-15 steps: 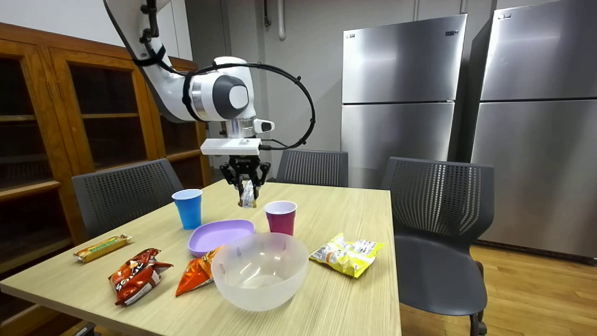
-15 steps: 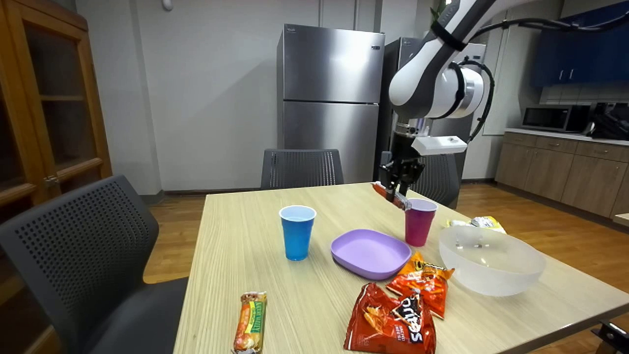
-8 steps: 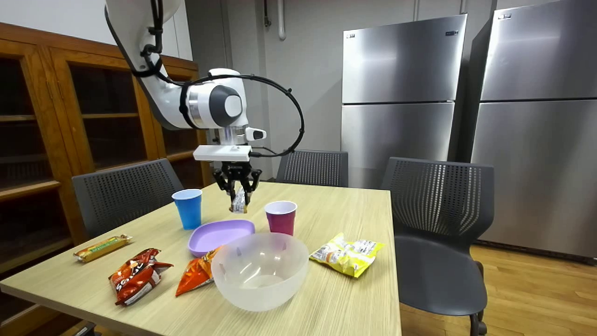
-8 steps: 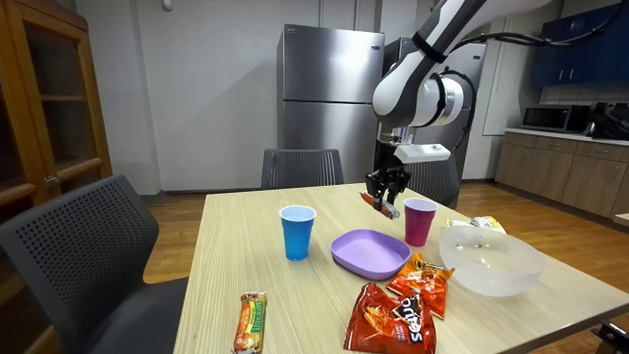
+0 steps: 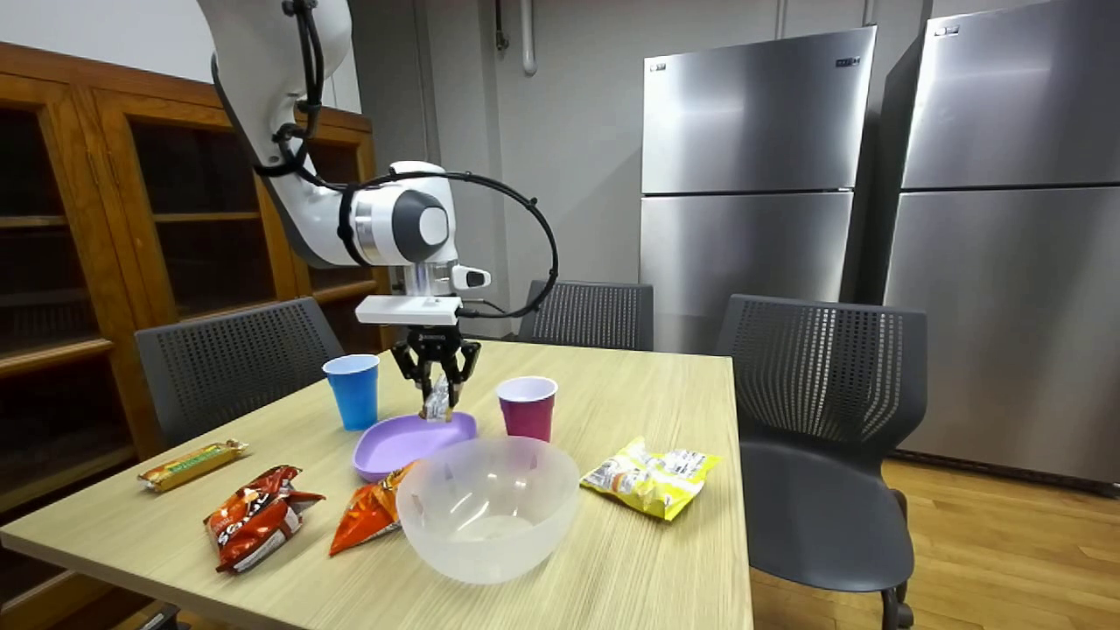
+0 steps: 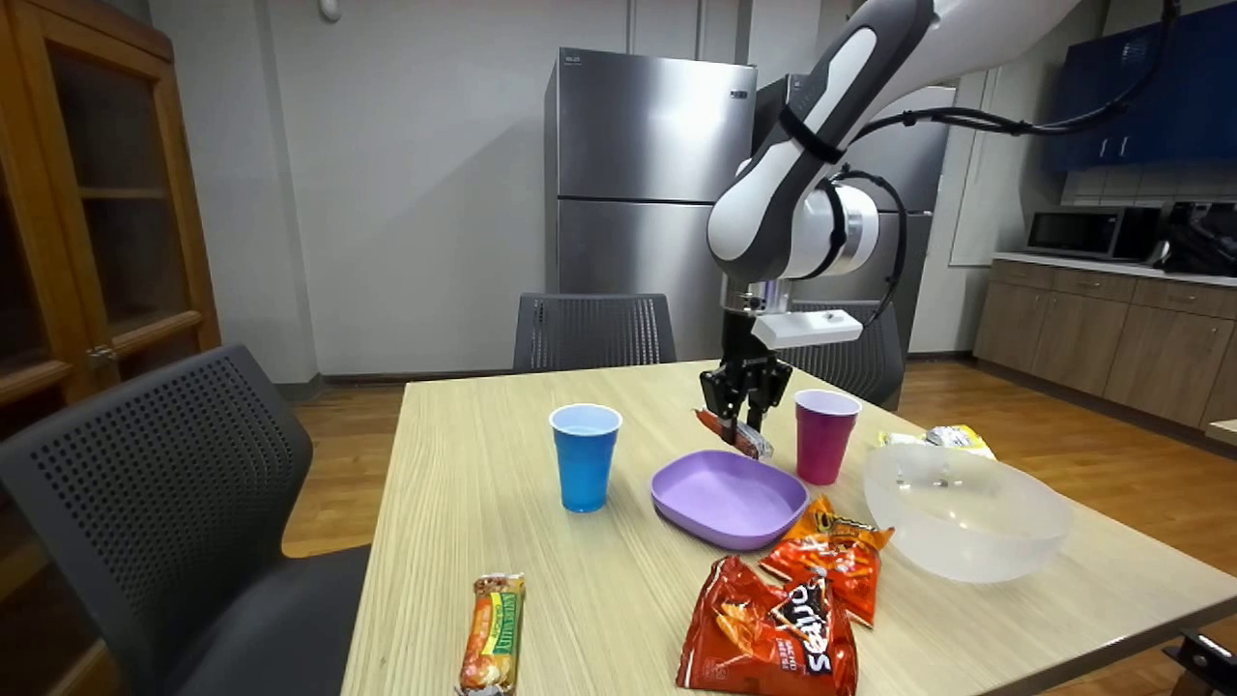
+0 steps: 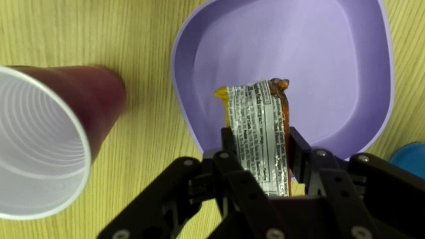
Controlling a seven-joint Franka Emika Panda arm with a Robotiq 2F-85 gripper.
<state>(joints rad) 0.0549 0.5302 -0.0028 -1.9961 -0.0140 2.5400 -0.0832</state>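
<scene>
My gripper (image 7: 260,137) is shut on a wrapped snack bar (image 7: 257,109), pressing its two long sides. The bar's silver printed back faces the wrist camera, with orange showing along one edge. Beneath it in the wrist view is the purple plate (image 7: 282,43), and the bar's end overlaps it. In an exterior view the gripper (image 6: 740,430) hangs low by the rim of the plate (image 6: 730,503); contact between bar and plate cannot be made out. A magenta cup (image 6: 824,445) stands upright beside the gripper. On the plate's other side is a blue cup (image 6: 585,469).
A frosted bowl (image 5: 488,525), a red chip bag (image 5: 258,516) and an orange snack bag (image 5: 367,516) lie nearer the camera in an exterior view. A yellow bag (image 5: 652,479) is right of the bowl. Another wrapped bar (image 5: 194,465) lies near the table's edge. Chairs (image 5: 822,394) surround the table.
With the bar in its grip, the gripper has come down and shifted left in both exterior views, from above the magenta cup's level to close by the plate. The tabletop items have stayed put.
</scene>
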